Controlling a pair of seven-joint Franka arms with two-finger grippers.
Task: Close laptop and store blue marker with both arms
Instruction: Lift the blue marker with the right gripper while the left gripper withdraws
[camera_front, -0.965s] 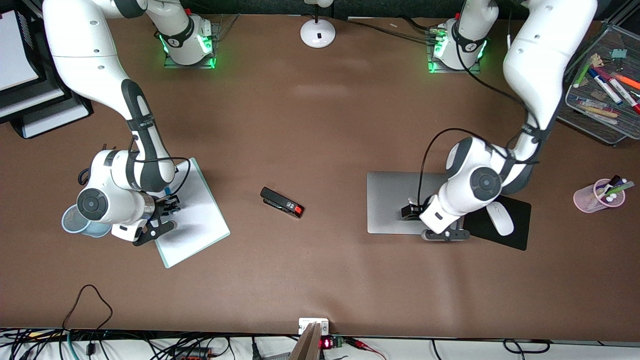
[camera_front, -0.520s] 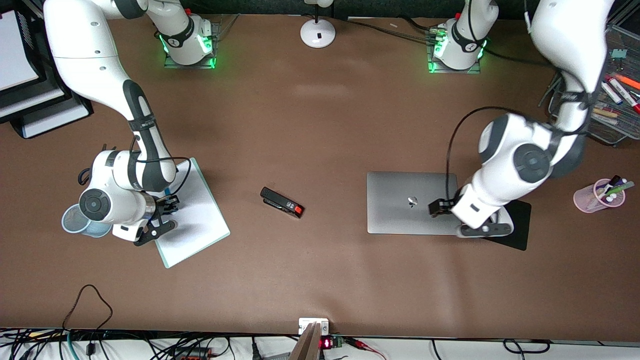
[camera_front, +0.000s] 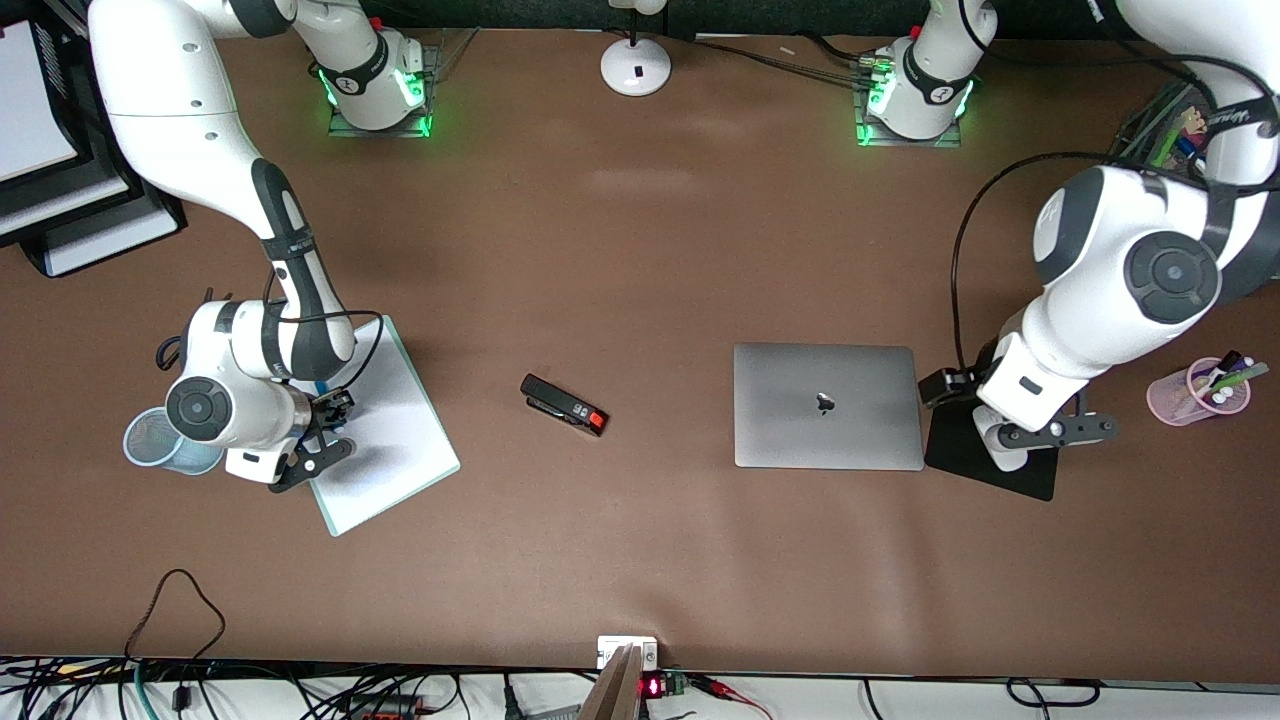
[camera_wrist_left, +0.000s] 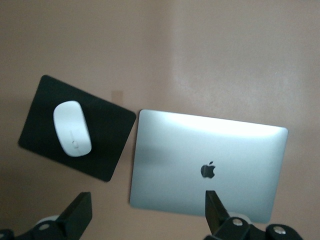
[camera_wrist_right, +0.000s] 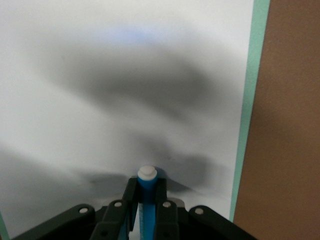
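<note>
**A:** What does the front view show?

**B:** A brown table (camera_front: 640, 250). The laptop (camera_front: 827, 405) lies shut and flat, lid up, toward the left arm's end. Just beside it is a black mouse pad (camera_front: 958, 452), and the left gripper (camera_front: 1050, 432) hangs over that pad. A pink cup (camera_front: 1195, 392) of pens stands near the table's edge at that end. A black stapler (camera_front: 564, 404) lies near the middle. Toward the right arm's end, the right gripper (camera_front: 322, 440) is low over a white clipboard (camera_front: 400, 440), with a blue cup (camera_front: 150, 440) beside it.

**A:** And the left wrist view?

**B:** It looks down on the shut laptop (camera_wrist_left: 207, 165) and a white mouse (camera_wrist_left: 72, 128) resting on the mouse pad (camera_wrist_left: 107, 145). The left gripper (camera_wrist_left: 147, 220) has its fingers (camera_wrist_left: 80, 215) spread wide, holding nothing.

**A:** The right wrist view?

**B:** The right gripper (camera_wrist_right: 146, 200) is pinched narrow on the blue marker (camera_wrist_right: 146, 195), its white end poking out, above the clipboard's (camera_wrist_right: 150, 65) white sheet.
</note>
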